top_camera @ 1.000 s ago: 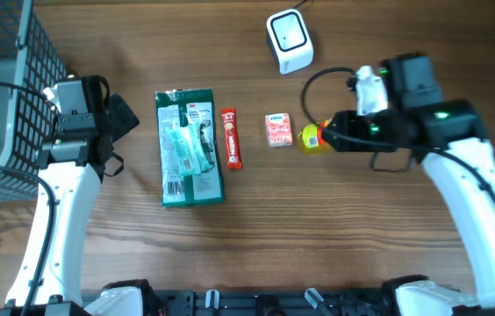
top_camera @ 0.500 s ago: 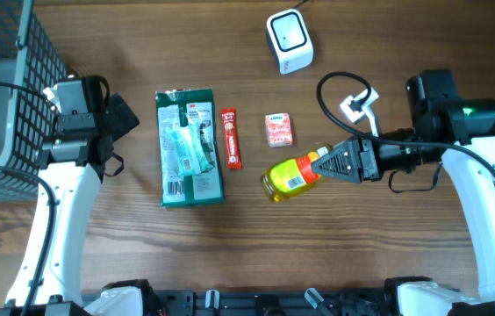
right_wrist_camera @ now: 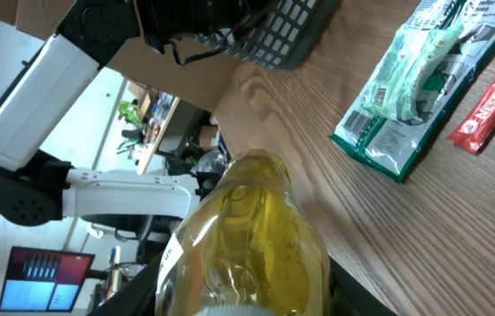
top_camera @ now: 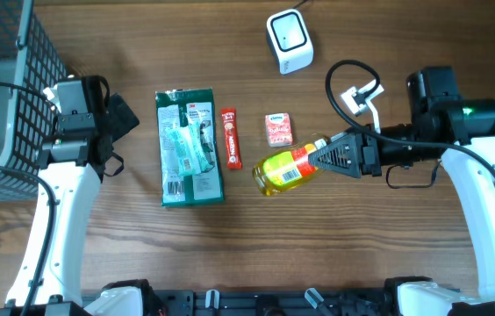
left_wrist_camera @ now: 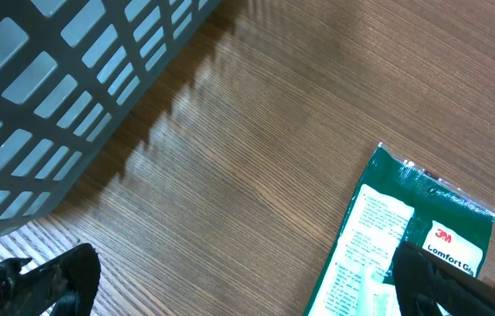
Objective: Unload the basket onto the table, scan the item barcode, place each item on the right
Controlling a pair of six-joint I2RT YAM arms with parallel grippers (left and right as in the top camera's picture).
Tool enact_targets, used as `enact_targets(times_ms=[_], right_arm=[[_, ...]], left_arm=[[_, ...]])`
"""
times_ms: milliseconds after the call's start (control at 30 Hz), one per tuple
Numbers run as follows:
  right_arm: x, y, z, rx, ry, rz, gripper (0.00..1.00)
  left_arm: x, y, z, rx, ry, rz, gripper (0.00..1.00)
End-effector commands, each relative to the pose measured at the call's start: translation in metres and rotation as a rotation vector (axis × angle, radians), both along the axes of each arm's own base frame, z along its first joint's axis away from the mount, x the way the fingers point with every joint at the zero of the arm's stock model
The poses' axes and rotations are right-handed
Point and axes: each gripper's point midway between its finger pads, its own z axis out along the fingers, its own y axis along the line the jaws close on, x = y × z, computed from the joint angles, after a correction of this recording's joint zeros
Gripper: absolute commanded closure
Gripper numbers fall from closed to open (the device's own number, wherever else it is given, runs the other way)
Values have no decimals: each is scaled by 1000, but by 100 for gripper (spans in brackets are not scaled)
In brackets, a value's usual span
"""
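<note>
— On the desk (top_camera: 318, 254), where is the bottle right now?

— Right of centre, lying sideways in my right fingers (top_camera: 328, 156). They are clamped on the cap end of the bottle (top_camera: 284, 169), which points to 3 o'clock. The base points to 9 o'clock, and the red and yellow label with its barcode faces up. My wrist camera looks along the bottle and shows yellow liquid inside. The base is well clear of the wood.

— And the scanner?

— The white scanner (top_camera: 289, 39) stands at 12 o'clock from the bottle, well apart from it, near the far edge.

— What lies around the bottle?

— A small pink box (top_camera: 279, 130) sits just at 12 o'clock from it. A red sachet (top_camera: 231, 138) lies at 10 o'clock, with a green packet (top_camera: 190, 147) beside it, further toward 9 o'clock.

— Your other side?

— My left fingers (top_camera: 121, 117) are spread wide with nothing between them. They hang between the grey basket (top_camera: 2, 96) at 9 o'clock and the green packet at 3 o'clock.
</note>
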Motion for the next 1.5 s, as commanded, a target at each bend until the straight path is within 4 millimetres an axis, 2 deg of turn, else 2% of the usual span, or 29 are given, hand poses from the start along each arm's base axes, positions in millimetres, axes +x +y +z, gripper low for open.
enact_targets(times_ms=[0,333,533,733,800,933,1033,1133,1200,1333,1400,1467], right_arm=[[0,2,13,56,-8,1,95],[2,-3,-2,-37,42,-30,96],[7,-15,-26,-193,111,-95,96],[11,-18,-32,-231,110,-115,96],[19,-27,-44,-315,128,-170,96],[46,-62,-74,-568,122,-348,96],[68,-91,-85,-713,136,-538,96],[94,-95,-72,-692,54,-621,96],[108,-96,-52,-685,-29,-653,96],[123,-104,-6,-725,-166,-714,96],[131,-106,27,-747,-244,-736,96],[137,-107,51,-768,-292,-762,96]], left_arm=[[1,4,5,18,-9,5,0],[1,4,5,18,-9,5,0],[1,4,5,18,-9,5,0],[1,4,5,18,-9,5,0],[1,4,5,18,-9,5,0],[1,4,5,18,-9,5,0],[1,4,5,18,-9,5,0],[1,4,5,18,-9,5,0],[1,4,5,18,-9,5,0],[1,4,5,18,-9,5,0],[1,4,5,18,-9,5,0],[1,4,5,18,-9,5,0]])
